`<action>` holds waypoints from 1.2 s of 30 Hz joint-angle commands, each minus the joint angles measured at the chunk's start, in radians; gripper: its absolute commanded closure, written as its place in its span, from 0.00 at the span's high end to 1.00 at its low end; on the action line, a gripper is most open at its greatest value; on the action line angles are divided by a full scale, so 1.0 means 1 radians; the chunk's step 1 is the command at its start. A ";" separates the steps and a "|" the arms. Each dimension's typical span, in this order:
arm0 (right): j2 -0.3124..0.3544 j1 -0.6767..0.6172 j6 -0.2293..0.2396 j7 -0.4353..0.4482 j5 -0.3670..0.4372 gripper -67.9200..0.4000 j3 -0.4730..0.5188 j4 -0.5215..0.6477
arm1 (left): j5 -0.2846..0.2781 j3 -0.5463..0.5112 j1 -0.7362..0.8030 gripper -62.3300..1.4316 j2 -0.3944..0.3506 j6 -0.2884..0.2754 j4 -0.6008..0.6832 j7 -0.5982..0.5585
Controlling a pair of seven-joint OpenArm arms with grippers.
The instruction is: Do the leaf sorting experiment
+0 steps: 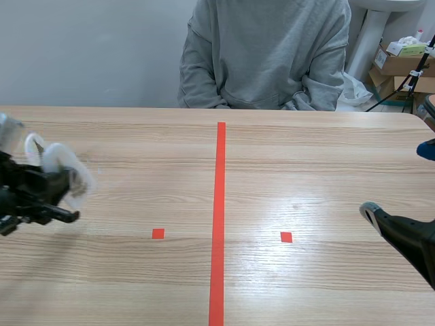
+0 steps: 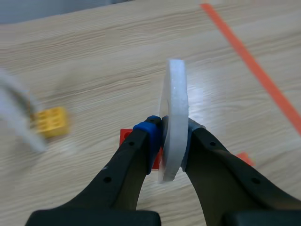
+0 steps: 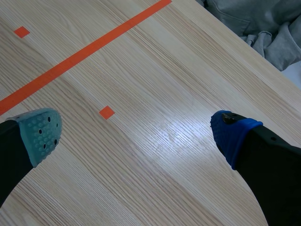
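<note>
My left gripper (image 1: 60,185) hangs above the table's left part, shut on a white flat disc (image 1: 68,173). In the left wrist view the disc (image 2: 174,94) stands on edge, pinched between the blue pads of the gripper (image 2: 171,137). A small yellow block (image 2: 49,121) lies on the table ahead of and beside the gripper, blurred. A red piece (image 2: 124,137) shows partly under the fingers. No leaves are visible. My right gripper (image 1: 399,182) is low at the table's right side, open (image 3: 136,134), with bare wood between its fingers.
A person in a grey sweatshirt (image 1: 265,54) sits across the table. A blurred white curved thing (image 2: 16,113) lies beside the yellow block. Cardboard boxes (image 1: 401,64) stand beyond the far right corner. An orange-red tape line (image 1: 219,217) splits the wooden table (image 1: 306,176).
</note>
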 commanded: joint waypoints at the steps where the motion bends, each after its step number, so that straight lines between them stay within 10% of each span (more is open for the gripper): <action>1: 0.000 0.009 -0.005 0.011 0.004 1.00 0.007 0.008 | -0.034 -0.019 -0.035 0.09 -0.032 0.005 -0.048 -0.020; 9: 0.000 0.009 -0.005 0.011 0.004 1.00 0.007 0.008 | -0.040 -0.053 -0.175 0.09 -0.156 0.027 -0.327 -0.039; 25: 0.000 0.009 -0.005 0.011 0.004 1.00 0.007 0.008 | 0.014 -0.052 -0.307 0.11 -0.152 0.089 -0.531 -0.039; 36: 0.000 0.009 -0.005 0.011 0.004 1.00 0.007 0.008 | 0.020 -0.052 -0.307 0.64 -0.152 0.097 -0.531 -0.035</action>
